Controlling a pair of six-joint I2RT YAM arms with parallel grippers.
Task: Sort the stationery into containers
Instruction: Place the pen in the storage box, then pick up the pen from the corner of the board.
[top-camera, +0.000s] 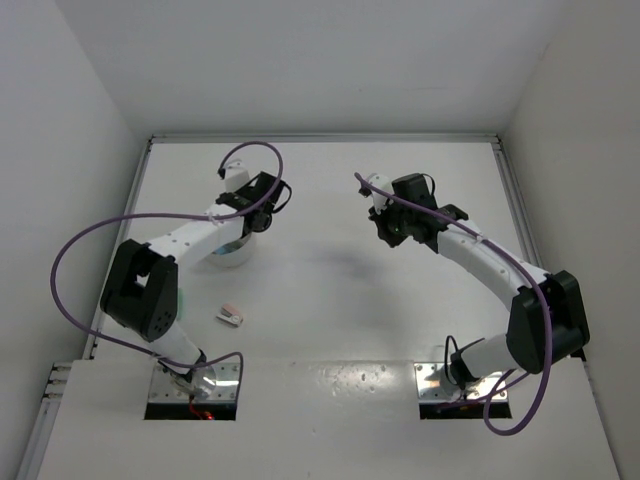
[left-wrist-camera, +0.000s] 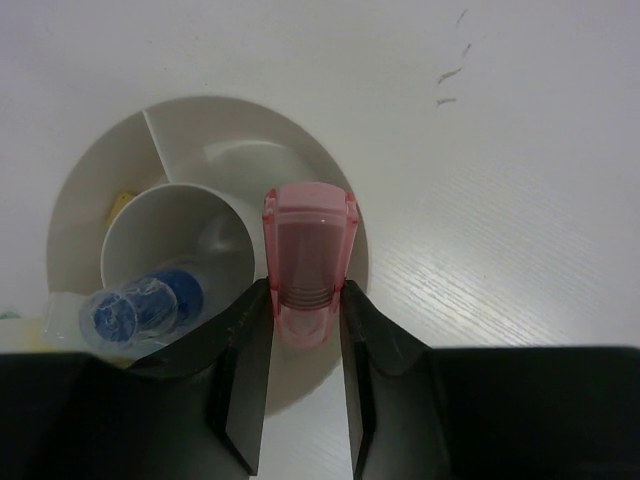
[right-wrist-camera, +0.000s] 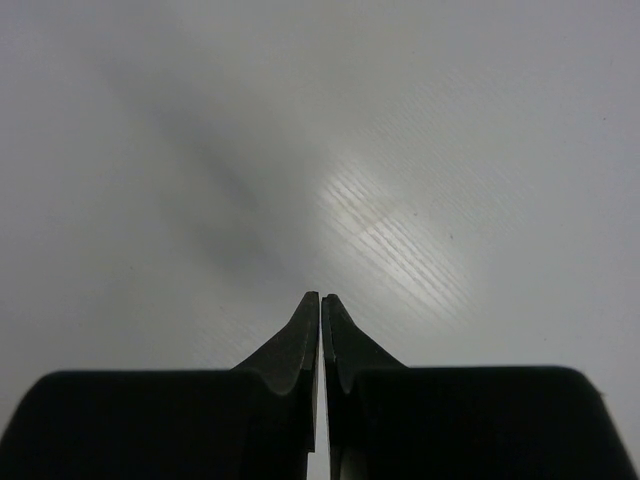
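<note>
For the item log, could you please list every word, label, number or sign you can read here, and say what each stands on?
No readable text in any view.
Pink stick in the left claw: no print shows.
Bowl and bottle: no label shows.
Stapler: too small to tell.
Marks on the table: scratches, not letters.

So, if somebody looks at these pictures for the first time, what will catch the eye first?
Most striking is the pink stick clamped in the left end effector, above the white divided bowl, whose inner cup holds a blue-capped clear bottle. On the table, in front of the bowl, lies a small pink-white piece. The right end effector hangs shut and holds nothing.
</note>
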